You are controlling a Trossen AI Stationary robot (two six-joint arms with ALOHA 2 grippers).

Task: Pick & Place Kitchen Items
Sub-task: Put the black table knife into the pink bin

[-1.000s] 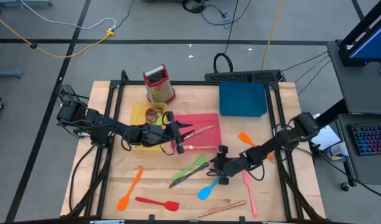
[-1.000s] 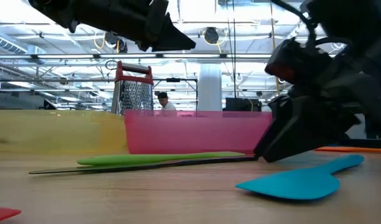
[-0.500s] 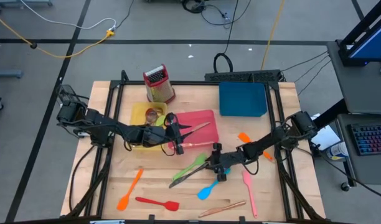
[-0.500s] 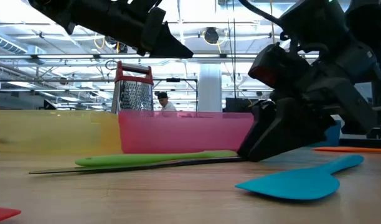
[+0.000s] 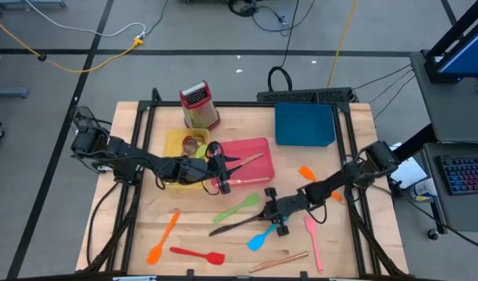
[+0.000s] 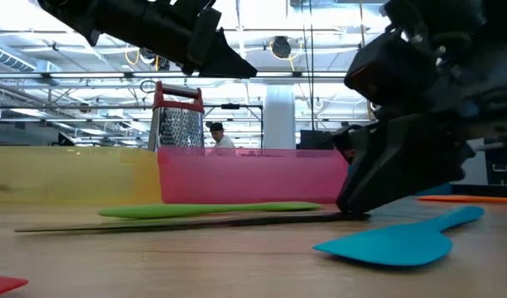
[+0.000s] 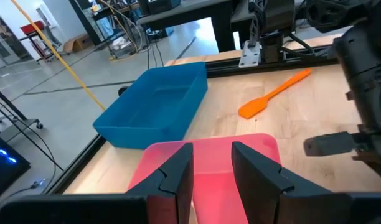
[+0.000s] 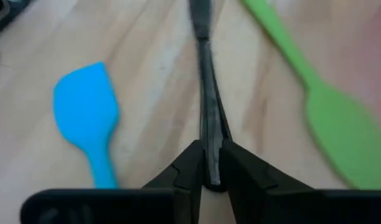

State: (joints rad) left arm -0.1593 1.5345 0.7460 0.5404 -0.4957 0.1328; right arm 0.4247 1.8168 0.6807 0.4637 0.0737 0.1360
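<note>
While the right gripper (image 5: pixel 270 212) pinches one end of a dark metal utensil (image 5: pixel 237 225) lying on the wooden table (image 5: pixel 200 234) beside a green spatula (image 5: pixel 239 208) and blue spatula (image 5: pixel 260 237), left gripper (image 5: pixel 223 173) hovers over the pink tray (image 5: pixel 258 148), fingers slightly parted, empty.

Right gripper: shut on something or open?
Shut: the right gripper pinches the dark metal utensil, which lies flat on the table.

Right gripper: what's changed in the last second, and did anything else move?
The right gripper, shut on the dark metal utensil, reached in, then drew back, dragging it away from the green spatula. The left gripper stayed above the pink tray, open.
</note>
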